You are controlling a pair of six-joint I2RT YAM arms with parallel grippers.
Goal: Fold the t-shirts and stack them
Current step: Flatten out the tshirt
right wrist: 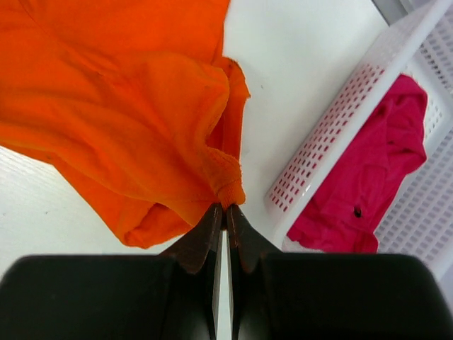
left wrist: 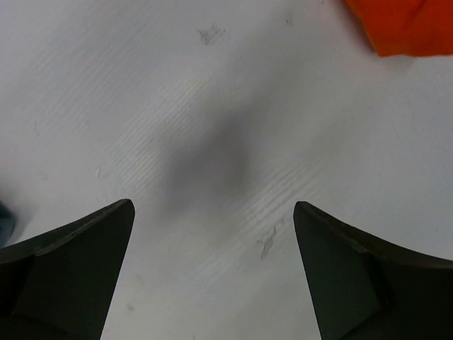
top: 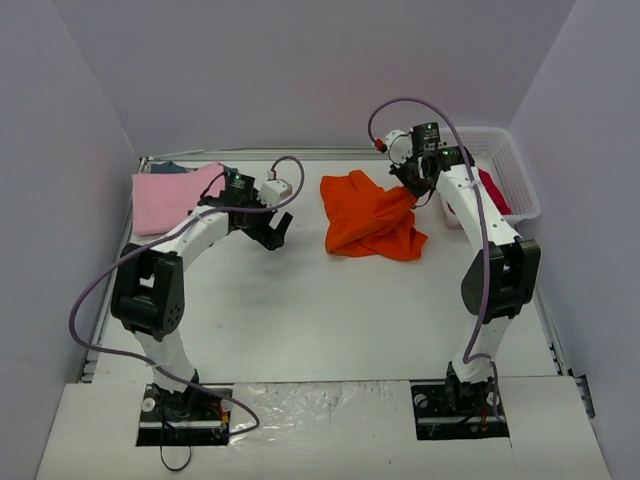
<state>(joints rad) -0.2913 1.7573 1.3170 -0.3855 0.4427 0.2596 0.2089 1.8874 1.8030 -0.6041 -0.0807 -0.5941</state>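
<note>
Edge of orange t-shirt [right wrist: 127, 106] sits pinched in right claw [right wrist: 224, 209]; left claw [left wrist: 213, 203] spread.

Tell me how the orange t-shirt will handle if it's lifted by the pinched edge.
Probably floppy: the orange t-shirt lies in soft creases and bunches where the right gripper is shut on its edge. It will likely drape and hang rather than hold shape. One small pinch gathers it, so probably light.

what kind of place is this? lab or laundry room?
Probably a lab robot cell: plain walls box in a white table; left arm and right arm bolted at its edge; staged orange t-shirt.
</note>
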